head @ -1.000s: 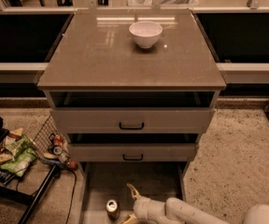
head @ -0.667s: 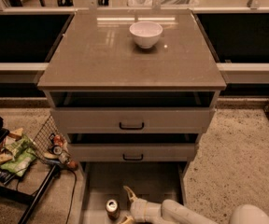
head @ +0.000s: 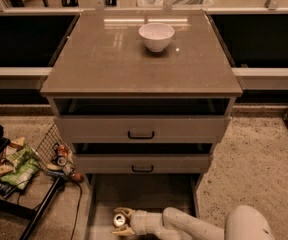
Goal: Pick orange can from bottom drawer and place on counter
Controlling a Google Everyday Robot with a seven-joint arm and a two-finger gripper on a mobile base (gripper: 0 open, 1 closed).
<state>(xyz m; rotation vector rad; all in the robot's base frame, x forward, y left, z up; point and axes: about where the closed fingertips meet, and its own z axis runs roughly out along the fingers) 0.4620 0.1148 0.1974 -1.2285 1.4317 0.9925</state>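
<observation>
Camera view: my hand (head: 120, 221) is low inside bottom drawer (head: 144, 194), w/ bare drawer floor stretching beyond it. Fingers apart, one each side of orange can (head: 119, 219). Can upright on drawer floor, silver top showing. Contact w/ can: can't tell.

Done: drawer open, hand at can. Left: clamp, lift, carry up to bench (head: 109, 59), well above and beyond hand, set down. White bowl (head: 156, 36) sits at bench's far part, bare top nearer hand.

Hidden: drawer front cut off by frame edge; can body mostly masked.
</observation>
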